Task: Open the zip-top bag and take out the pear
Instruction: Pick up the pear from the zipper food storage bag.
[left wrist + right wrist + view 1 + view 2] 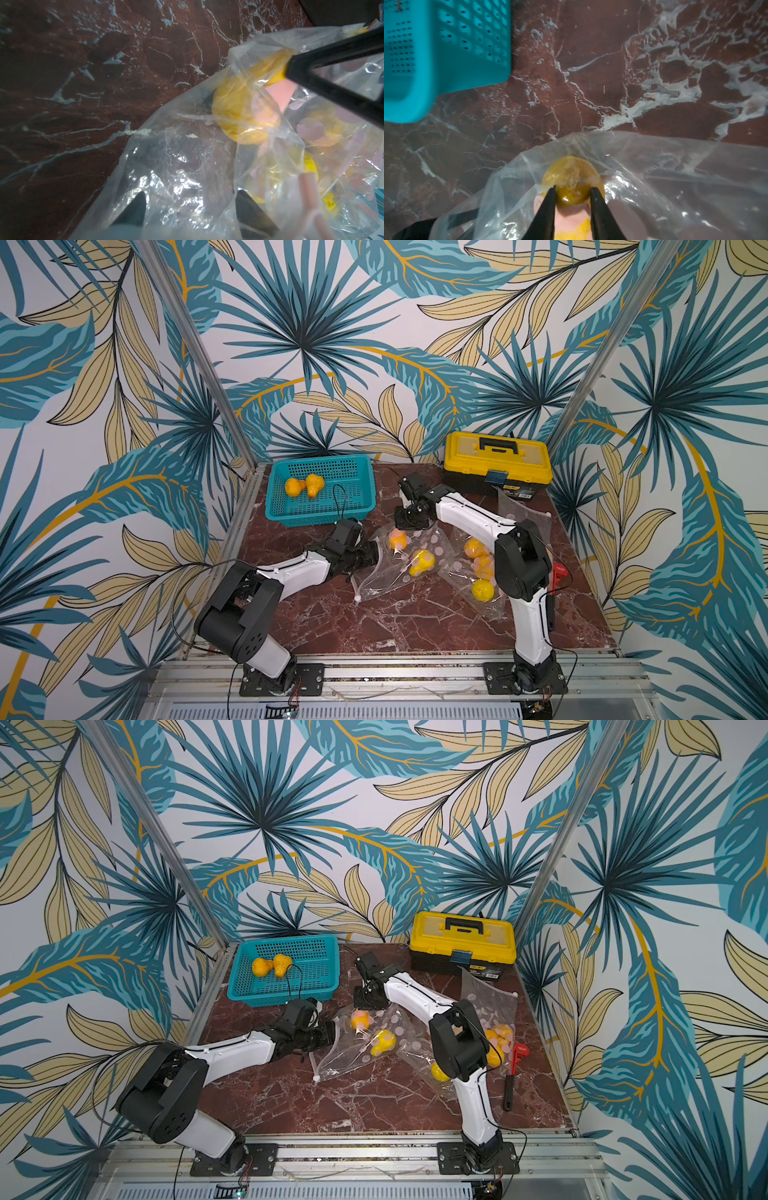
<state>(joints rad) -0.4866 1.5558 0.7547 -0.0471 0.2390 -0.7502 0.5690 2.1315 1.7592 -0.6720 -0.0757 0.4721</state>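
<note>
my right gripper [573, 192] is down inside the zip-top bag [388, 572], which lies on the marble table [407, 622] in front of the teal basket [322, 489]. in the right wrist view my two black fingers [548, 207] sit either side of the pear [572, 182], narrow gap, pads touching or almost touching its flanks, so it looks like i'm clamped on it but the film blurs the contact. the pear is at the bag's far end, nearest the basket, seen in both top views [397, 539] [359, 1020]. my left gripper [190, 207] is at the bag's left edge, jaws spread fairly wide with clear plastic lying over and between the tips; cannot tell if it is actually pinching the film. a second yellow fruit [422, 563] lies deeper in the same bag. two more pears in basket [303, 486]. another bag [478, 568] with fruit is on the right under my right arm. yellow toolbox [496, 462] at back right.
</note>
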